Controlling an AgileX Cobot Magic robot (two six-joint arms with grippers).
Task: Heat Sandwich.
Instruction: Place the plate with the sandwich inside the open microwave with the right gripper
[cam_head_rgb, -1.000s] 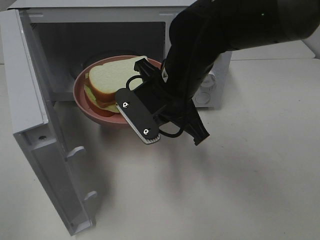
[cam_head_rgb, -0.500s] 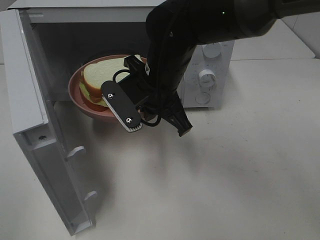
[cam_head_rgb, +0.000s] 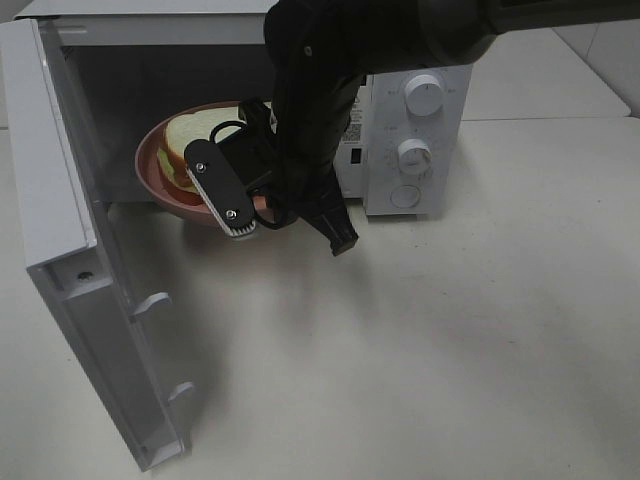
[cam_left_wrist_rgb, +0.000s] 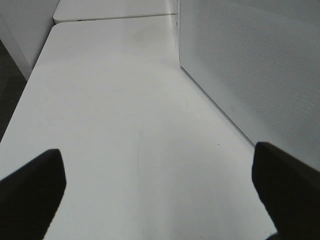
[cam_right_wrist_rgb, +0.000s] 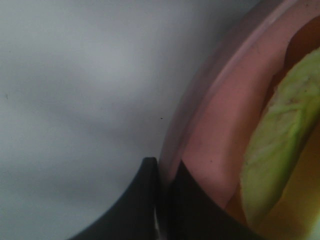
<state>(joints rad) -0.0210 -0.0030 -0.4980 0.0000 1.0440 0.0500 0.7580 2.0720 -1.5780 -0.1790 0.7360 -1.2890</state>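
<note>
The right end effector pinched the plate bearing the sandwich at the microwave's mouth; the left end effector gaped open.

The right arm is clad in glossy black; its pale-edged black mount is fastened by two silver screws. The left gripper is tipped with blunt dark fingers.

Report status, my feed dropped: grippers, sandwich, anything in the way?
Right gripper shut on rim of round pink plate; left gripper open, over table. White-bread sandwich with green filling on plate, at mouth of white microwave; door wide open, nothing blocking.
</note>
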